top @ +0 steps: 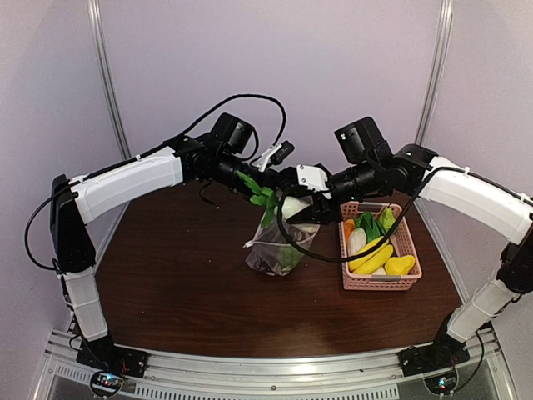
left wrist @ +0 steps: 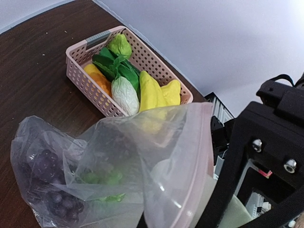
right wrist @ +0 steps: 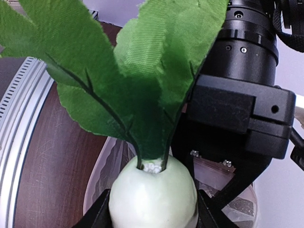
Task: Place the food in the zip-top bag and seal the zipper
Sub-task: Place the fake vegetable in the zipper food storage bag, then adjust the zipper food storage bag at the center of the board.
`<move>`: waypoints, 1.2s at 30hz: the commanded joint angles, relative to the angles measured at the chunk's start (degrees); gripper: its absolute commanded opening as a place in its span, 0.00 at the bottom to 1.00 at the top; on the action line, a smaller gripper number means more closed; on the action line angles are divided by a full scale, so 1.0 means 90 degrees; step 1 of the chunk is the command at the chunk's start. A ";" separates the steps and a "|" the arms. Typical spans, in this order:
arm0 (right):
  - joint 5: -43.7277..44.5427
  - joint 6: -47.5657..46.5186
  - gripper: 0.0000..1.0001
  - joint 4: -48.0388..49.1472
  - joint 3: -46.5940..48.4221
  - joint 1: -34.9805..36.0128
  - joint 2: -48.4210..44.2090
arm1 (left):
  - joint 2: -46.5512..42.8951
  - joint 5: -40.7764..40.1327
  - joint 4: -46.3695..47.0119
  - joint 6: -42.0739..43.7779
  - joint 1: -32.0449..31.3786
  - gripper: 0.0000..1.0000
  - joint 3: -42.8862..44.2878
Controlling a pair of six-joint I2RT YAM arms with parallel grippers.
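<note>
The zip-top bag stands upright at the table's middle, with purple grapes and green grapes inside. My left gripper holds its mouth edge up; its fingers are hidden in the left wrist view, where the pinkish zipper runs close by. My right gripper is shut on the white radish, whose green leaves point left, right over the open bag mouth. More food lies in the pink basket: yellow bananas and leafy greens.
The pink basket sits just right of the bag. Both arms meet above the bag, and the left gripper's black body is close beside the radish. White walls enclose the table on three sides.
</note>
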 commanded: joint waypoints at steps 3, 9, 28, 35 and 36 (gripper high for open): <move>0.0593 -0.0083 0.58 0.0090 -0.0129 0.0042 -0.0034 | -0.0179 0.0151 -0.0051 0.0213 -0.0019 0.00 0.0142; 0.0418 0.0287 0.71 -0.0143 0.0183 0.0040 -0.0165 | -0.0189 0.0093 -0.0043 0.0234 -0.0019 0.00 0.0064; 0.0059 0.0072 0.66 -0.1641 0.0925 0.0027 -0.0607 | 0.0078 -0.1264 -0.1161 0.0138 -0.0064 0.00 0.2305; 0.0493 -0.0490 0.64 -0.2289 0.0787 0.0050 -0.0791 | 0.1063 -0.0188 -0.2003 0.0394 0.0065 0.00 0.2309; 0.0505 -0.0548 0.64 -0.2338 0.0763 0.0059 -0.0807 | 0.0999 -0.0337 -0.2035 0.0479 -0.0062 0.00 0.2364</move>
